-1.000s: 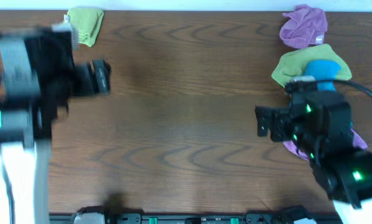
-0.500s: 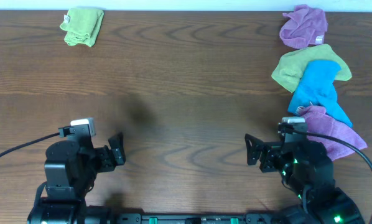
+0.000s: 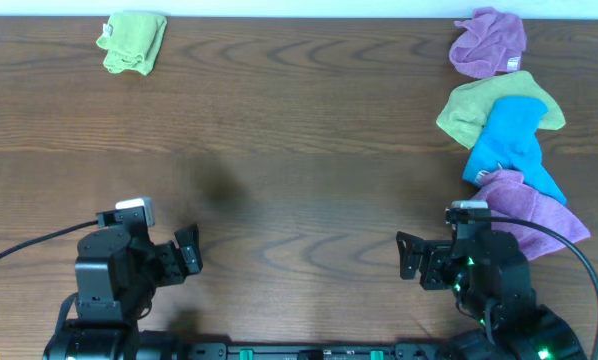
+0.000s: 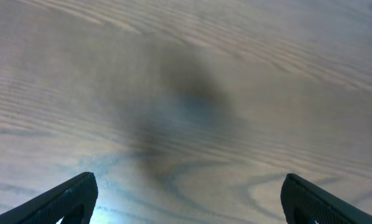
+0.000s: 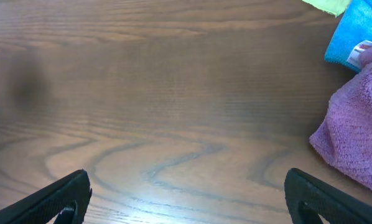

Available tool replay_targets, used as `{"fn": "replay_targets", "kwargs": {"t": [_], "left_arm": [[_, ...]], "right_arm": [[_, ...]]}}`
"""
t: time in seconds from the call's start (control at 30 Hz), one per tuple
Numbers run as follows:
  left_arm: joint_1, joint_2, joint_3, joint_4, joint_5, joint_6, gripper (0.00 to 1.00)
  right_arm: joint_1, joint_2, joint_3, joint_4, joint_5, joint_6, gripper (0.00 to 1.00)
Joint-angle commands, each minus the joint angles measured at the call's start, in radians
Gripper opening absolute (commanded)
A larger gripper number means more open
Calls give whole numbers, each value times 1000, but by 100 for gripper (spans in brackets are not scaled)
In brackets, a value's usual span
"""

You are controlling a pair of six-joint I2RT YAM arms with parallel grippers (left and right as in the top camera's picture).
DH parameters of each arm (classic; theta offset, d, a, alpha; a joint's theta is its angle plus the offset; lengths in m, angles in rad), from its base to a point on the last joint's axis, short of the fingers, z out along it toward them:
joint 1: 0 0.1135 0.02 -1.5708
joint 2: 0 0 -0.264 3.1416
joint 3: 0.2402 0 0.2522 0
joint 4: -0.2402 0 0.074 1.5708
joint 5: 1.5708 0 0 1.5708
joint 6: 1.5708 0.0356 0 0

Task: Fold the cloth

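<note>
Shows the cloth (image 3: 131, 42), lime-green, lying folded small at the far left corner of the counter (image 3: 299, 150), touching nothing. Within the last second, left fingers (image 3: 187, 252) pulled away from beside it, back to the near edge. Right fingers (image 3: 409, 258) drawn back to the near edge too, just beside the heap of other rags (image 3: 509, 130) on the right. Both pairs spread wide and holding nothing, with bare wood below in the wrist views. Probably means the fold is done and released, with little or nothing left to do.
</note>
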Motion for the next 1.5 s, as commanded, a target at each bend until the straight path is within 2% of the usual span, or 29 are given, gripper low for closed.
{"fn": "replay_targets", "kwargs": {"t": [0.0, 0.1, 0.2, 0.37, 0.53, 0.9, 1.47], "left_arm": [[-5, -14, 7, -6, -31, 2, 95], [-5, -48, -6, -13, -121, 85, 95], [-3, -117, -93, 79, -172, 174, 95], [-4, -278, -393, 355, -93, 203, 95], [-4, -373, -547, 481, -43, 203, 95], [-4, -509, -582, 489, -43, 237, 95], [-4, -507, -583, 498, -25, 233, 95]], "right_arm": [[6, -3, 10, -2, 0, 16, 99], [6, -3, 10, -2, 0, 16, 99], [6, -3, 10, -2, 0, 16, 99], [6, -3, 10, -2, 0, 16, 99], [6, -3, 10, -2, 0, 16, 99], [6, -3, 10, -2, 0, 16, 99], [6, -3, 10, -2, 0, 16, 99]]}}
